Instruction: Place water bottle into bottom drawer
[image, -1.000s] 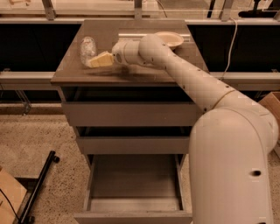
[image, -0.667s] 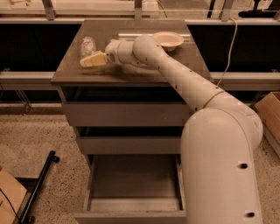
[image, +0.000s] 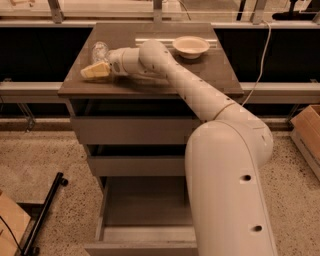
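Observation:
The water bottle (image: 99, 51) is small, clear and crinkled, and stands on the cabinet top (image: 150, 60) near its back left. My gripper (image: 92, 71) reaches over the left part of the top, with its yellowish fingertips just in front of and below the bottle. I cannot tell whether it touches the bottle. The bottom drawer (image: 145, 210) is pulled open below, with a plain bare floor. My arm hides its right side.
A shallow cream-white bowl (image: 190, 46) sits at the back right of the cabinet top. The two upper drawers (image: 127, 131) are closed. A black pole (image: 45, 215) lies on the floor at the left. A cardboard box (image: 307, 127) stands at the right.
My gripper has moved left across the cabinet top, from beside the bottle's right to in front of and below it. The bottle has stayed in place.

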